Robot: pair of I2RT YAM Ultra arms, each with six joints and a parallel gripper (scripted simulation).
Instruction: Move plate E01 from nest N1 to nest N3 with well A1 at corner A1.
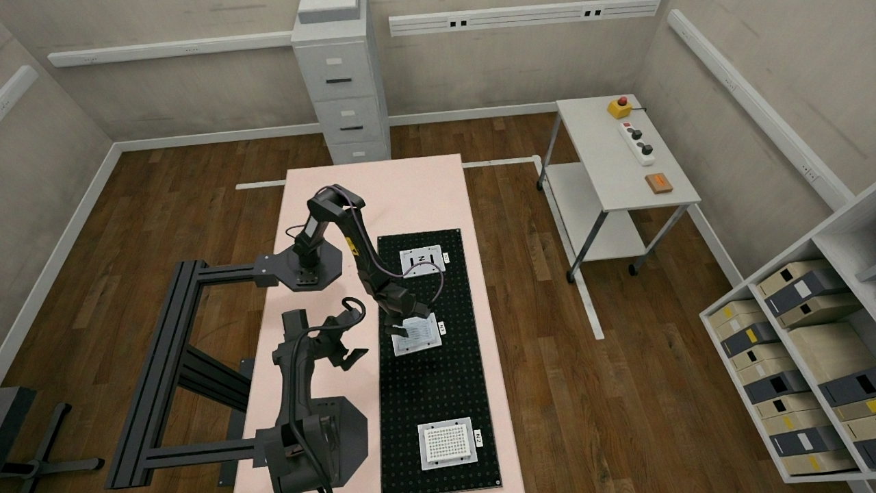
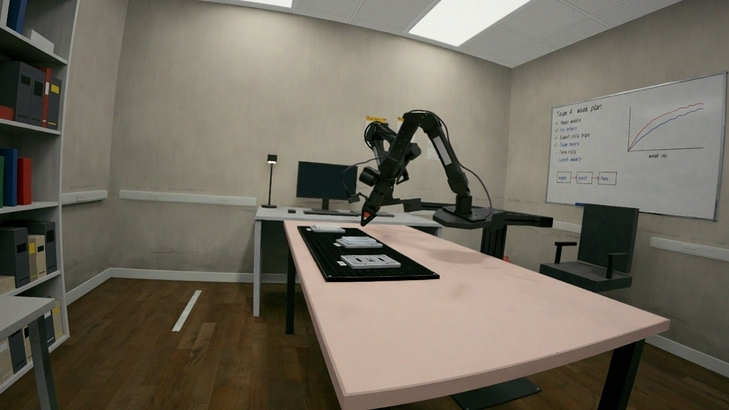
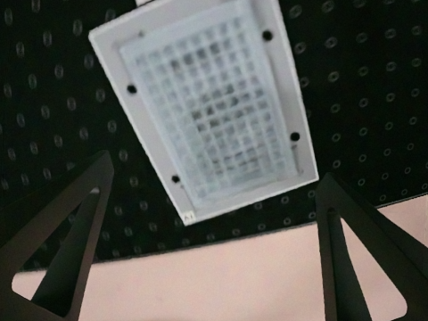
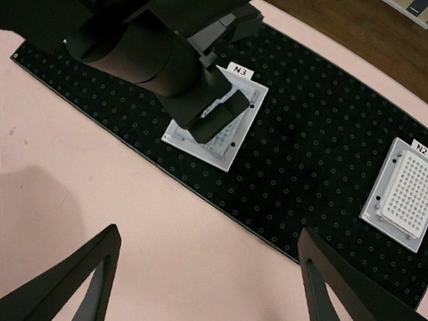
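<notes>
Clear plate E01 (image 1: 419, 334) lies in nest N3 (image 3: 205, 102), by the N3 sign (image 4: 239, 70) on the black deck (image 1: 436, 361). It also shows in the exterior view (image 2: 358, 239). My left gripper (image 1: 402, 328) is open and empty, raised above the plate's table-side end; in the left wrist view its fingers stand wide apart, clear of the plate. White plate E07 (image 1: 447, 442) (image 4: 405, 195) sits on nest N2. Nest N1 (image 1: 421, 260) is empty. My right gripper (image 1: 349, 355) is open and empty over the pink table, beside the deck (image 4: 209, 232).
The left arm's wrist (image 4: 173, 60) hides part of N3 in the right wrist view. The arm bases and black frame (image 1: 183, 368) stand at the table's side. A white cart (image 1: 619, 165) and shelves (image 1: 802, 361) are off the table.
</notes>
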